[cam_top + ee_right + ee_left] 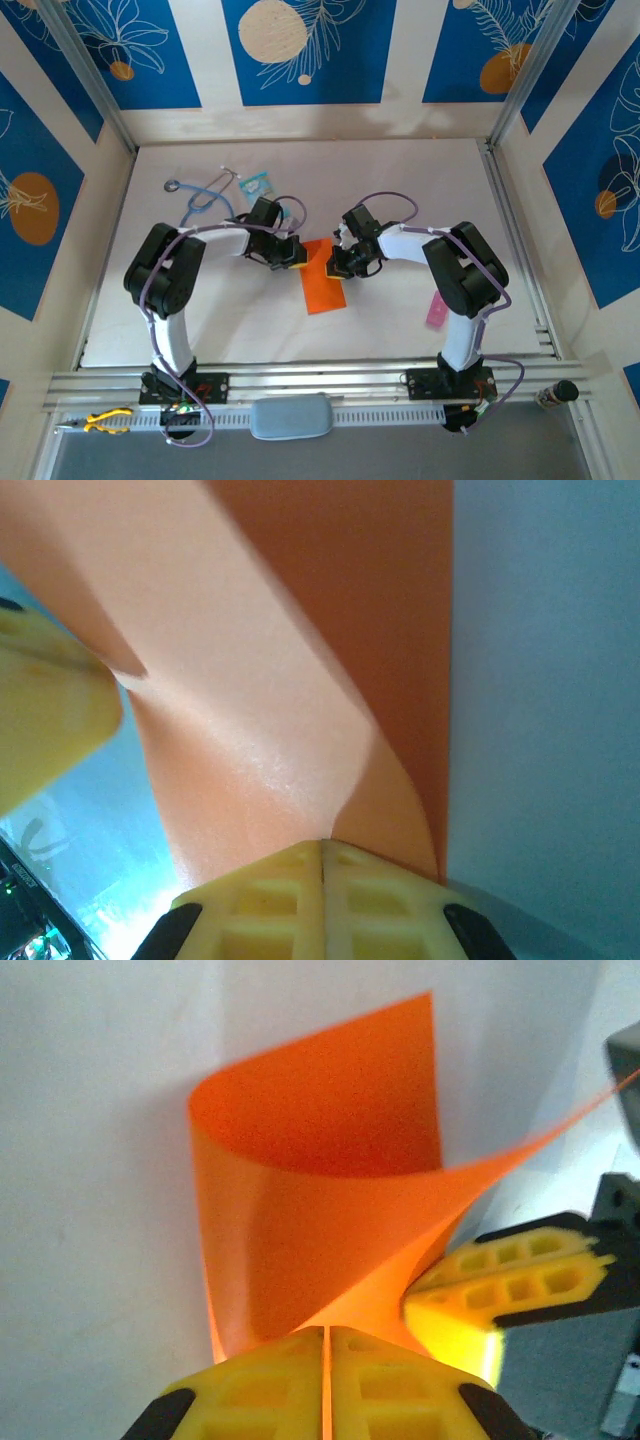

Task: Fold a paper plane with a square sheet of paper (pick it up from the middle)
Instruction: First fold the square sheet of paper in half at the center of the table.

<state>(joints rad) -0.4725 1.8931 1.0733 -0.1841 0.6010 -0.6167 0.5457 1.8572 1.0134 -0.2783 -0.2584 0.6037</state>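
Note:
The square sheet of paper (322, 280) is bright orange and sits mid-table between the two arms. My left gripper (296, 256) is at its left edge and my right gripper (337, 266) holds its right edge. In the left wrist view the sheet (320, 1160) bows up in a loose curl, and my left gripper (327, 1334) is slightly open, with a thin strip of orange between its fingers. The right gripper's yellow fingers (510, 1280) press in from the right. In the right wrist view my right gripper (322, 846) is shut on the sheet (270, 710).
A blue stethoscope (205, 196) and a light-blue packet (255, 184) lie behind the left arm. A pink strip (436, 311) rests by the right arm's base. Yellow pliers (105, 420) lie off the table (400, 180) at the front left. Walls enclose the white table.

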